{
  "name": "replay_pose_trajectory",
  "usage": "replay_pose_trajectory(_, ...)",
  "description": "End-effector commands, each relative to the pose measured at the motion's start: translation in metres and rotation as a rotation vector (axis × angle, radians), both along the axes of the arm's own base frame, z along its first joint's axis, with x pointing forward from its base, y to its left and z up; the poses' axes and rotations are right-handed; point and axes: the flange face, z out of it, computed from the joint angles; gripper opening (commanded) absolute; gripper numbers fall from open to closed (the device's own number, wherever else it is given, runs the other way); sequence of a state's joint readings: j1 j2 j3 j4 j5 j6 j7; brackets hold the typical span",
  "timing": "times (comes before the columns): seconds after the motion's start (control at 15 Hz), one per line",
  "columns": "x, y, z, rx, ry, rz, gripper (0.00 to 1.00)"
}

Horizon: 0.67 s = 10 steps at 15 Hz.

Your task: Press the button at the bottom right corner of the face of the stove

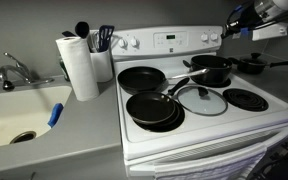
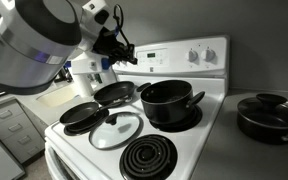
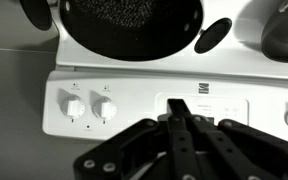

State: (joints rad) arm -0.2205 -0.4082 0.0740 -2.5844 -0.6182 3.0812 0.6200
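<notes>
The white stove (image 1: pixel 209 135) has black coil burners and shows in both exterior views (image 2: pixel 212 108). Its upright white face (image 1: pixel 169 40) carries round knobs at both ends and a small dark display in the middle (image 3: pixel 209 104). My gripper (image 3: pixel 180 103) is shut and empty, its two fingers pressed together. In the wrist view the tips point at the panel's middle, just beside the display. In the exterior views the gripper (image 1: pixel 234 25) (image 2: pixel 122 48) hovers in front of the face, close to it. I cannot tell whether it touches the panel.
Two black frying pans (image 1: pixel 141 77) (image 1: pixel 152 108), a black pot (image 1: pixel 212 68) and a glass lid (image 1: pixel 201 100) sit on the burners. Another dark pot (image 2: pixel 269 115) stands on the counter beside the stove. A paper towel roll (image 1: pixel 81 68), a utensil holder (image 1: pixel 102 60) and a sink (image 1: pixel 19 110) are on the other side.
</notes>
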Motion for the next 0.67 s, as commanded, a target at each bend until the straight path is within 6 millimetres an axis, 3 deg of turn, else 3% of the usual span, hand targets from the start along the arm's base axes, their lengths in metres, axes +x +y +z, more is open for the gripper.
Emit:
replay_pose_trajectory(0.0,0.000,0.000,0.000,0.000,0.000,0.000,0.01)
replay_pose_trajectory(0.27,0.003,-0.002,-0.006,0.013,0.028,-0.007,0.00)
replay_pose_trajectory(0.6,0.043,-0.027,-0.021,-0.003,0.053,0.059,0.00)
